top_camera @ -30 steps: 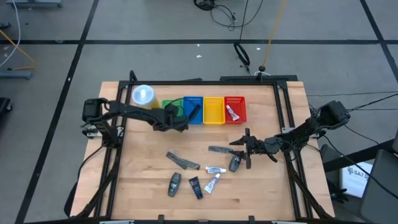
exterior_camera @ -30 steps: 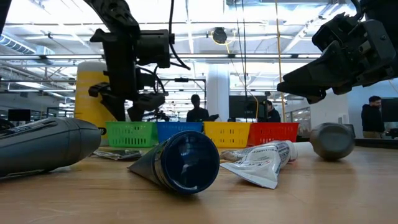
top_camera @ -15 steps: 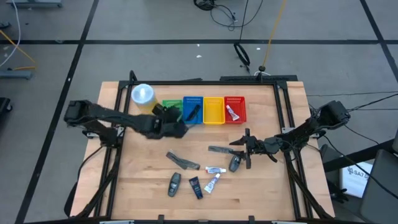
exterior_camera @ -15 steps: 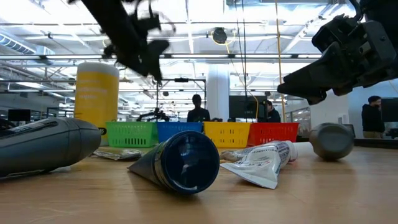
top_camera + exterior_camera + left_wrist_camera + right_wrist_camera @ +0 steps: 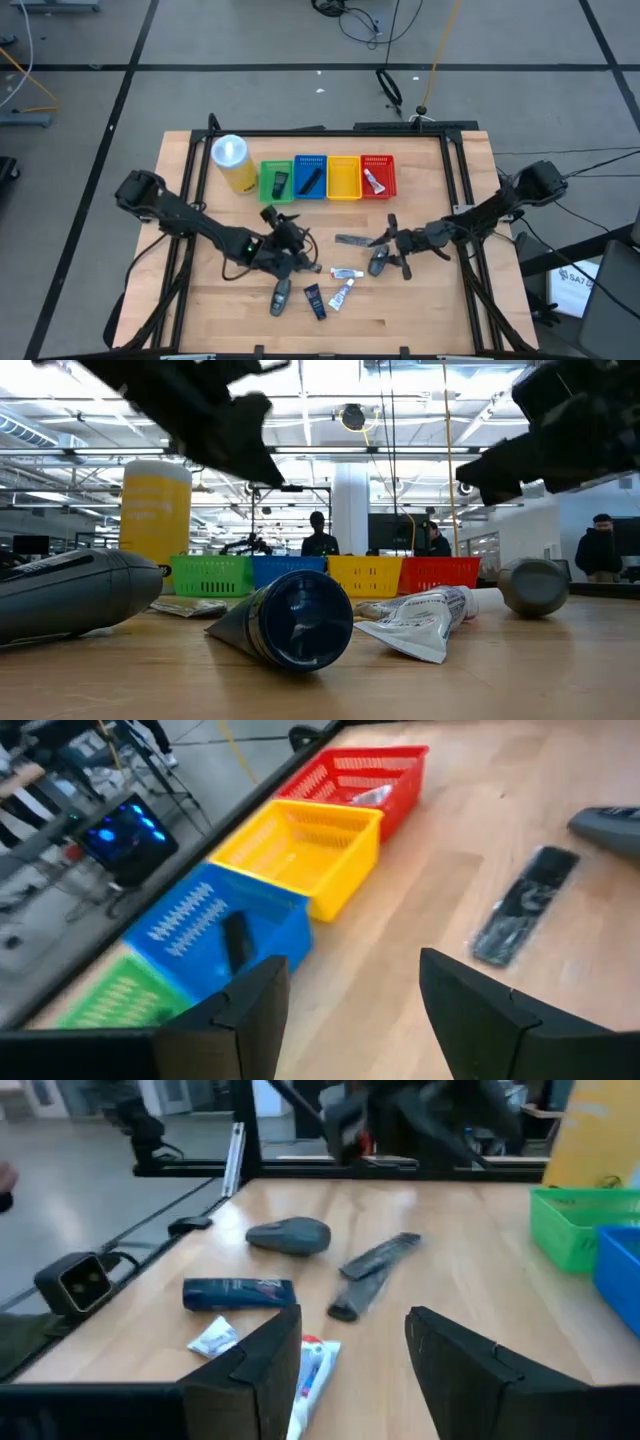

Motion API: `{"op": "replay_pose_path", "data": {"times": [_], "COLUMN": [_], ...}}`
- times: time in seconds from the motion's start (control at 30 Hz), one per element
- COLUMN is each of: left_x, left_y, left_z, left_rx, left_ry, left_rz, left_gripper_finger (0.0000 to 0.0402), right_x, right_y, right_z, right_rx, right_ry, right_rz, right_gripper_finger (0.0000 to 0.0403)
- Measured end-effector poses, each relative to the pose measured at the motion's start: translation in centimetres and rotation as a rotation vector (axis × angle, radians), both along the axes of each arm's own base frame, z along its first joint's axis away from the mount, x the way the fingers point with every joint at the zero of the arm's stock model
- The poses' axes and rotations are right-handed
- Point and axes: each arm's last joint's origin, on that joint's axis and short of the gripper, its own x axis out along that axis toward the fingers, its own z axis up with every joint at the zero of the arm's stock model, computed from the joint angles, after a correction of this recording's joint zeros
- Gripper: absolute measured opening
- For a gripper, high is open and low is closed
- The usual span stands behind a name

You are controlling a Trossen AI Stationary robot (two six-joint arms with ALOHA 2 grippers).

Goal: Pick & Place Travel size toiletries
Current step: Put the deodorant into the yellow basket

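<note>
The left claw (image 5: 285, 243) hangs well above the middle of the table (image 5: 420, 300) with its fingers (image 5: 255, 1010) spread and nothing between them, pointing out toward the baskets, not down at the long flat sachet (image 5: 295, 260) that lies slantwise on the wood. The right claw (image 5: 388, 248) hovers near the right side, also spread and empty, right beside a dark oval stick (image 5: 377, 264) and the far end of a second grey sachet (image 5: 352, 241). Loose toiletries lie clustered toward the front: another dark oval stick (image 5: 281, 296), a dark blue tube (image 5: 315, 301), and two small white tubes (image 5: 342, 293) (image 5: 346, 272). Along the far edge the green basket (image 5: 277, 183) and blue basket (image 5: 310, 177) each hold a dark item, the red basket (image 5: 377, 176) holds a white tube, and the yellow basket (image 5: 343, 177) looks empty; a tall yellow canister (image 5: 232, 162) stands beside them. All of these pieces look light. The sachets are likely thin, limp and slick, so they would best be pinched across the narrow width near the middle, pressing close to the wood, or they may slide or fold. The oval sticks seem rigid and smooth, and should be taken across their short sides. The tubes are soft and will squash, so a grip near the firmer cap end seems safer.
</note>
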Motion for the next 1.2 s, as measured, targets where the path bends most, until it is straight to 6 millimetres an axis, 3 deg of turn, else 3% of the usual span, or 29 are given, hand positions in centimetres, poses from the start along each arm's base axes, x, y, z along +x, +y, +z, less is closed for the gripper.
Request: {"op": "replay_pose_path", "data": {"times": [0.1,0.27,0.4,0.53,0.7,0.9,1.1,1.2], "left_x": [0.4,1.6,2.1,2.3,2.0,0.2,-1.7,-2.9], "left_y": [0.2,1.2,1.9,2.1,2.0,1.6,1.2,0.9], "left_z": [-1.7,-2.7,-2.9,-3.0,-3.3,-4.2,-5.8,-6.7], "left_rx": [-0.014,-0.072,-0.102,-0.118,-0.100,-0.075,-0.095,-0.136], "left_ry": [-0.002,-0.003,0.012,0.024,0.084,0.185,0.079,-0.029], "left_rz": [0.007,-0.001,-0.035,-0.061,-0.076,0.015,0.139,0.203], "left_gripper_finger": [0.0218,0.0218,0.0218,0.0218,0.0218,0.0218,0.0218,0.0218], "right_x": [1.0,2.2,2.1,2.1,2.4,2.6,3.6,4.4], "right_y": [0.1,0.2,0.4,0.4,0.4,0.6,0.7,0.2], "right_z": [0.5,1.9,1.3,0.1,-1.0,-1.8,-0.7,0.4], "right_rx": [-0.036,-0.140,-0.316,-0.443,-0.478,-0.378,-0.148,-0.072], "right_ry": [0.199,0.533,0.593,0.639,0.666,0.727,0.646,0.541], "right_rz": [0.063,0.130,0.224,0.296,0.318,0.277,0.128,-0.004], "right_gripper_finger": [0.0200,0.0259,0.0306,0.0324,0.0310,0.0263,0.0204,0.0204]}}
